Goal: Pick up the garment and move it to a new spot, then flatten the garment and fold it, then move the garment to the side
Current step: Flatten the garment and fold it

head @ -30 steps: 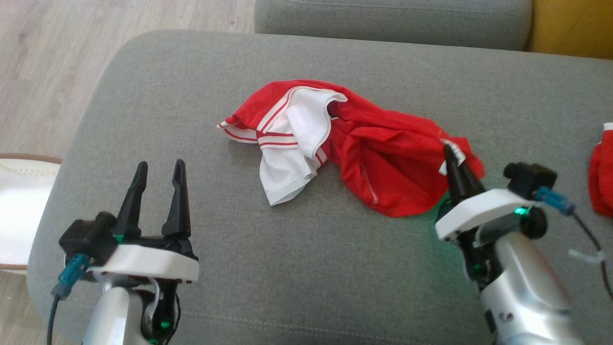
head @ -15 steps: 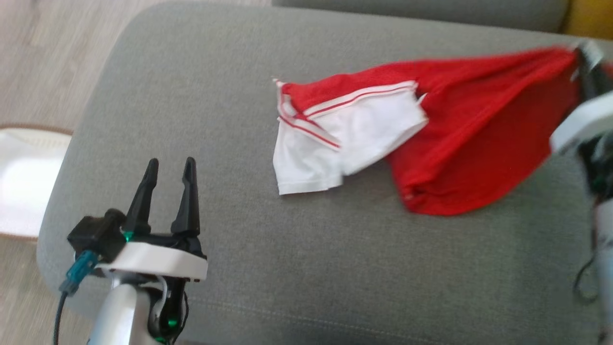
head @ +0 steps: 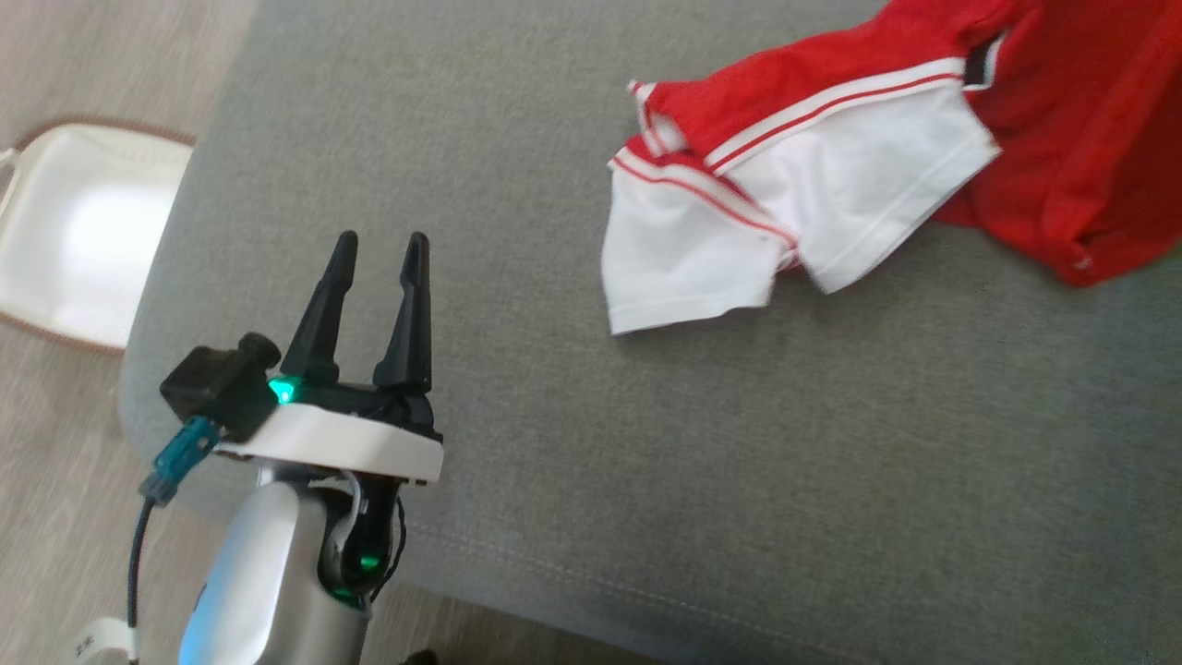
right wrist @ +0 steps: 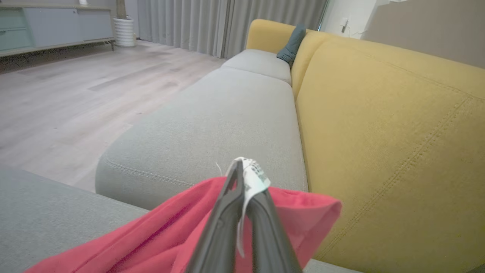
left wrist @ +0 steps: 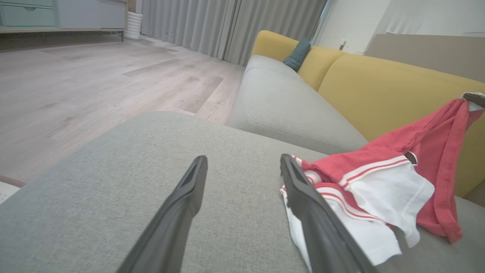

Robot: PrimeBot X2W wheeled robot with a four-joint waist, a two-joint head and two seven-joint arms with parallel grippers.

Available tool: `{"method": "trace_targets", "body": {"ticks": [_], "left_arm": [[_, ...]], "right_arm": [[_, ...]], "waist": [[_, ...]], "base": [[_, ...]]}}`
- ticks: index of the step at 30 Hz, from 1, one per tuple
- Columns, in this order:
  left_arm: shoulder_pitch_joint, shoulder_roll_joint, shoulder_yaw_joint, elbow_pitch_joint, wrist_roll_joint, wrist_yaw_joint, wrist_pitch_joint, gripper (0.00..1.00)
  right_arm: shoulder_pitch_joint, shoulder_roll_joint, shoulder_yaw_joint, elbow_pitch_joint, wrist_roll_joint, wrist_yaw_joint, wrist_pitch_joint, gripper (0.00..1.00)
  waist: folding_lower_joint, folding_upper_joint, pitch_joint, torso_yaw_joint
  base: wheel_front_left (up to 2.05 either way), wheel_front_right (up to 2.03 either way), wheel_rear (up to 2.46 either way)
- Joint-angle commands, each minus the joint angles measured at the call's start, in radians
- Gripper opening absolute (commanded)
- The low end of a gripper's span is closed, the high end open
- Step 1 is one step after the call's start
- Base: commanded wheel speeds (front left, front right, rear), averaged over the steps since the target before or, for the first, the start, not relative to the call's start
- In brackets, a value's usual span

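Observation:
The garment (head: 923,166) is a red mesh jersey with white striped sleeves, stretched across the grey cushion toward the upper right of the head view. In the right wrist view my right gripper (right wrist: 242,168) is shut on the garment (right wrist: 166,227) at its red hem and white label, holding that edge up off the cushion. In the left wrist view the garment (left wrist: 382,189) drapes from a lifted corner at the right. My left gripper (head: 379,245) stands open over bare cushion, left of the white sleeves, with nothing between its fingers (left wrist: 189,197).
The grey ottoman cushion (head: 646,462) has a rounded front-left edge above the wood floor. A white basket (head: 78,231) sits on the floor at the left. A grey sofa seat (right wrist: 235,110) and yellow backrest (right wrist: 398,132) lie behind.
The right gripper has pulled the garment up and rightward, stretching it out and leaving the head view. The camera has shifted too. The left gripper stays open.

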Motion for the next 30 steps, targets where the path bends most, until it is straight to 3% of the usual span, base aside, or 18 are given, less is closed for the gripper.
{"method": "trace_targets", "body": {"ticks": [1,2,9,14,16,23,30], "left_arm": [[-0.037,0.011,0.026,-0.031,-0.006,0.007,-0.006,1.00],[-0.039,0.011,0.024,-0.030,-0.008,0.008,-0.006,1.00],[-0.046,0.011,0.023,-0.021,-0.010,0.017,-0.006,1.00],[-0.042,0.011,0.038,-0.015,0.004,0.017,-0.006,1.00],[-0.032,0.011,0.052,-0.013,0.015,0.016,-0.006,1.00],[0.017,0.011,0.090,-0.022,0.051,0.014,-0.006,1.00],[0.073,0.011,0.107,-0.036,0.070,0.016,-0.006,1.00]], "right_arm": [[-0.035,-0.001,0.018,0.001,-0.024,-0.001,-0.017,0.30],[-0.043,0.003,0.026,0.033,-0.034,-0.001,-0.018,1.00],[-0.042,0.042,0.050,0.202,-0.048,-0.001,-0.071,1.00],[-0.022,0.072,0.059,0.253,-0.030,-0.001,-0.132,1.00],[0.013,0.112,0.078,0.270,0.009,-0.001,-0.203,1.00],[0.148,0.208,0.133,0.238,0.151,-0.001,-0.358,1.00],[0.363,0.282,0.167,0.078,0.268,-0.001,-0.431,1.00]], "waist": [[-0.0001,0.0000,0.025,0.023],[-0.0001,0.0000,0.027,0.024],[-0.0001,0.0000,0.015,0.007],[-0.0001,0.0000,-0.019,-0.026],[-0.0001,0.0000,-0.061,-0.055],[-0.0001,0.0000,-0.167,-0.137],[-0.0001,0.0000,-0.248,-0.212]], "base": [[0.00,0.00,0.00],[0.00,0.00,0.00],[0.00,0.00,0.00],[0.00,0.00,0.00],[0.00,0.00,0.00],[0.00,0.00,0.00],[0.00,0.00,0.00]]}}
